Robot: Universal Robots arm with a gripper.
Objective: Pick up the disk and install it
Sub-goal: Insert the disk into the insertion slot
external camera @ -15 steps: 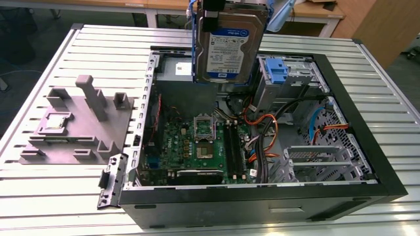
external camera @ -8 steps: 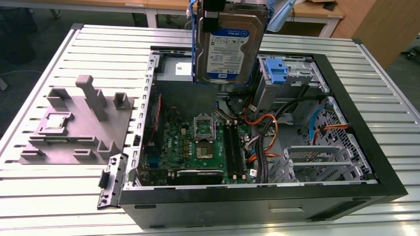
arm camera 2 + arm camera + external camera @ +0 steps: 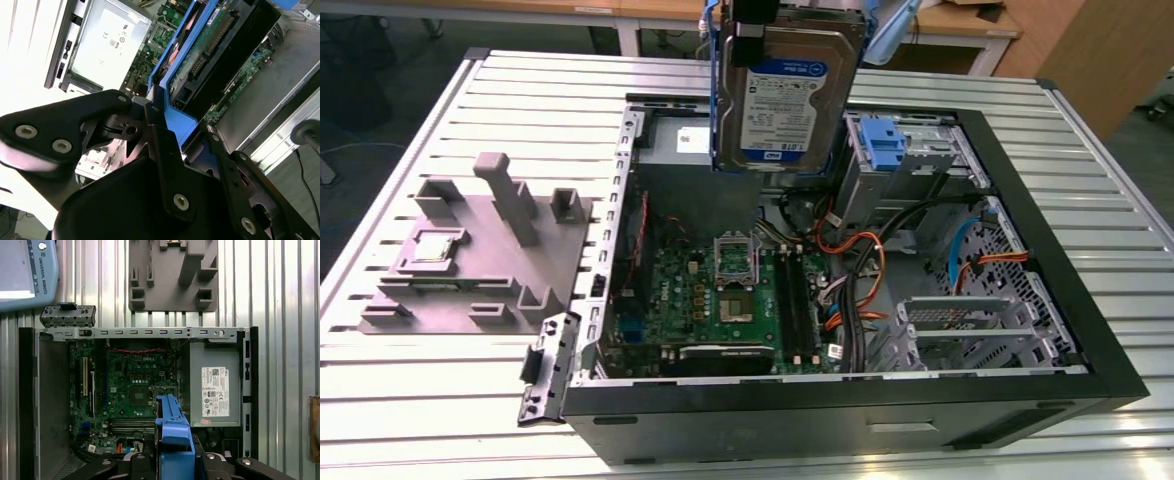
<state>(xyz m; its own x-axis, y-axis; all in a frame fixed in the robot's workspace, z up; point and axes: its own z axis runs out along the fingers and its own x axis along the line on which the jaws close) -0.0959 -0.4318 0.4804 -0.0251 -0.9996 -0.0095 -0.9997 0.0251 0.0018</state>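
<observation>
Overhead, in the upper middle of the exterior view, the gripper (image 3: pixel 750 40) is clamped on the disk (image 3: pixel 787 90) and holds it upright in the air above the open computer case (image 3: pixel 1067 330). The drive's blue-and-white label faces the camera, and a blue side rail runs down its edge on the exterior view's left. Its lower edge hangs over the far end of the case, just to the left of a blue bracket (image 3: pixel 887 150) that stands in the metal bay at the upper right of the case. Below it, in the middle of the frame, lies the green motherboard (image 3: pixel 720 300), with orange and black cables (image 3: pixel 867 270) looping beside it on the exterior view's right. At centre left, outside the case, a gray fixture (image 3: pixel 494 250) rests on the slatted metal table (image 3: pixel 427 400), and a small square chip (image 3: pixel 434 248) sits on it. In the second wrist view the black fingers (image 3: pixel 160 145) press against the blue rail, and the disk's green circuit-board underside shows beyond them. The first wrist view looks straight down into the case: the blue rail stands between the gripper's black links, and past it are the motherboard and the silver power supply (image 3: pixel 215 385) with its white label.
</observation>
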